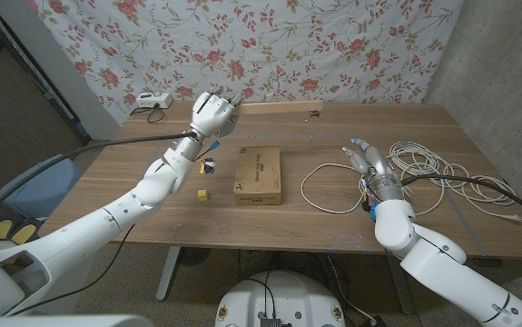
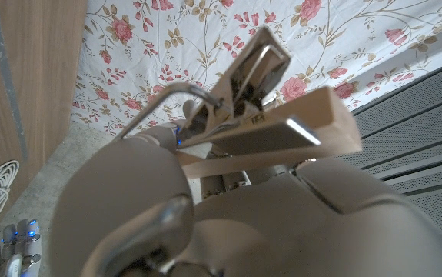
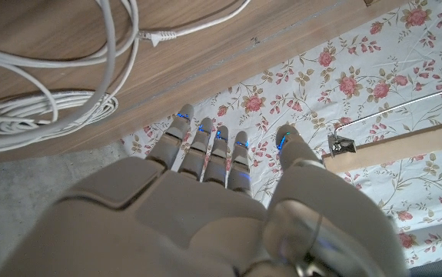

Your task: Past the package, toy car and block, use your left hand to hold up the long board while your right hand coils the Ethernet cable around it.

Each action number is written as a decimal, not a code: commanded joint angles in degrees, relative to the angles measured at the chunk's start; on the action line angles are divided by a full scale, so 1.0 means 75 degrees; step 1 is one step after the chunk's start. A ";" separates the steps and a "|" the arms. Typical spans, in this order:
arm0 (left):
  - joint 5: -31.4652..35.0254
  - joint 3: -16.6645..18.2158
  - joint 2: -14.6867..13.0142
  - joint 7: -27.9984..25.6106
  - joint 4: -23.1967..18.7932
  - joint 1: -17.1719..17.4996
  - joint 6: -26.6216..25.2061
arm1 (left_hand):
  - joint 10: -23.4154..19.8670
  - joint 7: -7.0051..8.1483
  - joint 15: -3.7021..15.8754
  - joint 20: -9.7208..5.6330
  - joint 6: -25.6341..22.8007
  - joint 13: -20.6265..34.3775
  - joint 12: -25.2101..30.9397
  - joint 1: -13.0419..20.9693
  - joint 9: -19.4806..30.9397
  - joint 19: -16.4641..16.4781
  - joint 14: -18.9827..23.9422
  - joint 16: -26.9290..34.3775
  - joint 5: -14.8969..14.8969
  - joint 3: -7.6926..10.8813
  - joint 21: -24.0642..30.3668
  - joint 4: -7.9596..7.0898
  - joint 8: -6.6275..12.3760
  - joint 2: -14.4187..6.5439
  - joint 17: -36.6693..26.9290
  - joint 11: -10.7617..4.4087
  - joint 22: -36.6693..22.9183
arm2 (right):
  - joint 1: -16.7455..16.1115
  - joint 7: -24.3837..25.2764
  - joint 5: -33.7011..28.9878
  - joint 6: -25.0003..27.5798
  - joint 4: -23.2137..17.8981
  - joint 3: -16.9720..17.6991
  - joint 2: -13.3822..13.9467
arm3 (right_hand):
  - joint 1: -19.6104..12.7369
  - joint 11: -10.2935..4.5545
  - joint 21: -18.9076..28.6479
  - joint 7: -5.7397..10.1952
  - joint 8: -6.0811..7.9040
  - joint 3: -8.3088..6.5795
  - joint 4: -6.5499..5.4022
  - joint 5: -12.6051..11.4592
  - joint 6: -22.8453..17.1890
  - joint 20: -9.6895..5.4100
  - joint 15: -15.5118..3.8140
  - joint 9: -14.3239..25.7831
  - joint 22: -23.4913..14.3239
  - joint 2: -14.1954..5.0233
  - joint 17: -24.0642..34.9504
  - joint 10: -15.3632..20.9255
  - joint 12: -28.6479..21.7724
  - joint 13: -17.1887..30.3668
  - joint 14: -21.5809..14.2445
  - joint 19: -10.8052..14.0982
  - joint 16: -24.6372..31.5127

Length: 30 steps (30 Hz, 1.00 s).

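Left hand (image 1: 211,113) grips left end of long board (image 1: 274,105) at far edge of surface (image 1: 333,222), board's long axis running left-right; right hand (image 1: 370,165) open, fingers apart, empty, cable (image 1: 433,173) just right of it, board well beyond, far-left

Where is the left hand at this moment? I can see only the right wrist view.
Observer: The left hand is at the table's far edge, on the left end of the long board.
Operator: Does it grip the board?
Observer: It seems so. In the left wrist view the board's end, with a metal clip, stands out past its closed fingers.
Operator: Is the package near my right hand?
Observer: No. The package lies at the table's middle, apart from the right hand, which holds nothing among the Ethernet cable loops.
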State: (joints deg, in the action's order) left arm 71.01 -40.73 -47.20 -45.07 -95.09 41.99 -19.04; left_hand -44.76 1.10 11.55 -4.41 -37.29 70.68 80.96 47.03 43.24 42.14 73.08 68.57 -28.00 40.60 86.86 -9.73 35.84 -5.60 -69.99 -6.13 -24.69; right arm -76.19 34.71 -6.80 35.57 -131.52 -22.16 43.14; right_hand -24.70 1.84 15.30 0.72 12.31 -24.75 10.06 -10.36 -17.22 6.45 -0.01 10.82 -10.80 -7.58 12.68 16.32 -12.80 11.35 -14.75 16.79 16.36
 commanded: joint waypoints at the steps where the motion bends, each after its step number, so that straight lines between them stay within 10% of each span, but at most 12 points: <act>1: -0.0550 0.0057 0.0174 -0.0737 0.0162 0.0099 -0.0202 | 0.0014 -0.0019 0.0021 -0.0227 0.0013 0.0027 0.0094 -0.0395 0.0010 -0.0021 -0.0040 0.0052 -0.0057 0.0078 0.0050 0.0006 0.0064 -0.0420 -0.0027 -0.0007 0.0018 | 0.0169 -0.0004 -0.0809 0.2064 -0.0872 -0.0659 0.0311 | -0.0226 -0.0094 0.0027 0.0038 0.0020 -0.0126 0.0037 0.0000 -0.0070 -0.0044 -0.0052 0.0012 -0.0033 -0.0036 0.0033 0.0064 -0.0037 0.0037 -0.0026 0.0071 0.0047; 11: -0.0611 0.0023 0.0214 -0.1047 0.0277 0.0113 -0.0427 | 0.0056 -0.0006 0.0019 -0.0221 0.0033 0.0025 0.0252 -0.0451 -0.0003 -0.0023 -0.0035 0.0105 -0.0069 0.0105 0.0088 0.0015 0.0107 -0.0428 -0.0025 0.0005 0.0045 | 0.1571 -0.0354 -0.1657 0.4153 -0.0753 -0.2118 0.0359 | -0.0656 -0.0311 0.0054 0.0135 -0.0009 -0.0233 0.0048 -0.0007 -0.0069 -0.0138 -0.0341 0.0020 -0.0030 -0.0050 0.0058 0.0016 0.0029 0.0042 0.0105 0.0193 0.0005; 30: -0.0219 0.0214 -0.0546 0.1499 -0.0947 0.0521 -0.1079 | 0.0289 -0.0040 -0.0046 -0.0081 0.0023 0.0013 0.0508 -0.0557 -0.0102 -0.0152 -0.0202 0.0127 -0.0123 0.0161 0.0077 0.0028 0.0175 -0.0416 0.0003 0.0113 0.0155 | 0.3800 -0.1334 -0.1678 0.4563 0.0874 -0.3706 0.0381 | -0.1048 -0.0626 0.0027 0.0288 -0.0070 -0.0057 0.0059 -0.0120 0.0050 -0.0272 -0.0537 0.0034 -0.0025 0.0367 0.0076 -0.0272 0.0164 0.0058 0.0362 0.0227 -0.0099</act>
State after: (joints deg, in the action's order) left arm 66.49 -40.04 -49.09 -42.40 -97.80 44.20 -23.72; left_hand -42.79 0.91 11.36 -4.11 -36.89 70.72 84.33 45.52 42.45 41.21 71.64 69.23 -28.61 41.19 87.13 -9.51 36.81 -5.59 -69.95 -5.24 -23.63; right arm -55.07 28.09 -19.30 68.56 -130.84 -44.38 46.20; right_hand -31.49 -2.21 15.29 2.37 12.05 -25.44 10.28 -10.65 -16.77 4.91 -2.17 10.80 -10.79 -4.70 13.21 14.30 -11.64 11.62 -12.14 18.34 15.67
